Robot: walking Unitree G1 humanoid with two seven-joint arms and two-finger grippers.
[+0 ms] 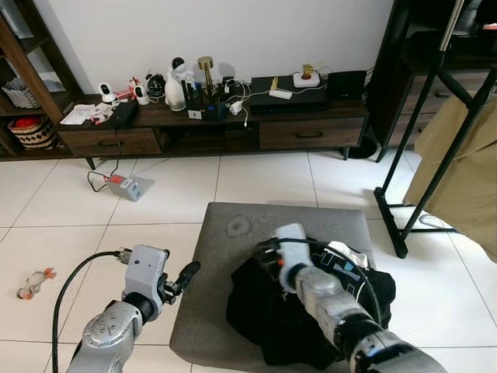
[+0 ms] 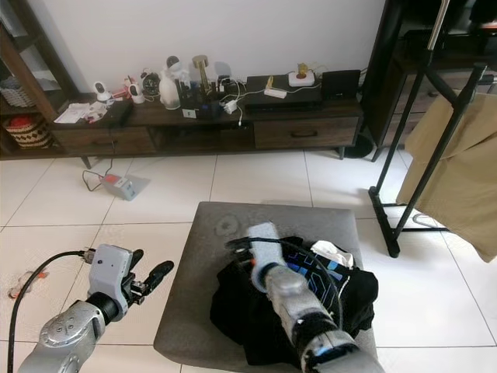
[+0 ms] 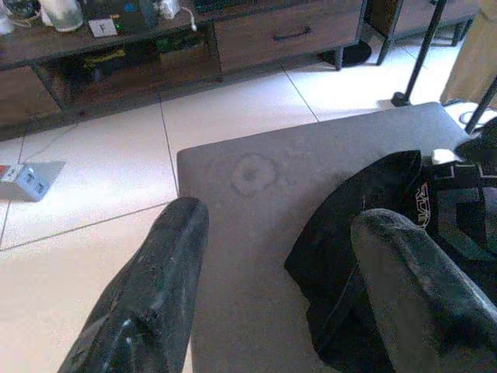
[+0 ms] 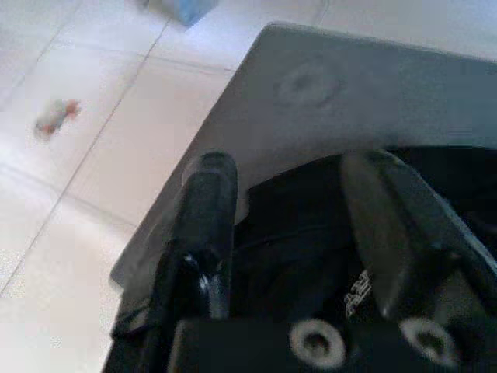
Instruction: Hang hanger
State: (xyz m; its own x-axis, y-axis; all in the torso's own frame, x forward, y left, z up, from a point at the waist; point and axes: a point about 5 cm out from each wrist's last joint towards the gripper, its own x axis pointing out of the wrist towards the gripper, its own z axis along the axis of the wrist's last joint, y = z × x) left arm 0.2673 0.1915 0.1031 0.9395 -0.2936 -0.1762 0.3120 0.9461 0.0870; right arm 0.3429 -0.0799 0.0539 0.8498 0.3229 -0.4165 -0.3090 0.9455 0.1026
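Note:
A crumpled black garment [image 1: 311, 311] with white print lies on the right half of a grey ottoman [image 1: 256, 221]. My right gripper [image 4: 291, 167] hovers open over the garment's left edge, and black cloth shows between and below its fingers. I cannot make out a hanger in the heap. My left gripper [image 2: 147, 266] is open, held low beside the ottoman's left edge and pointing toward the garment [image 3: 365, 233]. A black clothes rack [image 1: 435, 132] stands at the right with a beige garment [image 1: 466, 171] hanging on it.
A dark wooden TV console [image 1: 217, 124] cluttered with small items runs along the far wall. On the tiled floor lie a power strip [image 1: 128, 186] with its cord and a small toy [image 1: 33, 284]. A shelf with baskets [image 1: 23, 116] stands far left.

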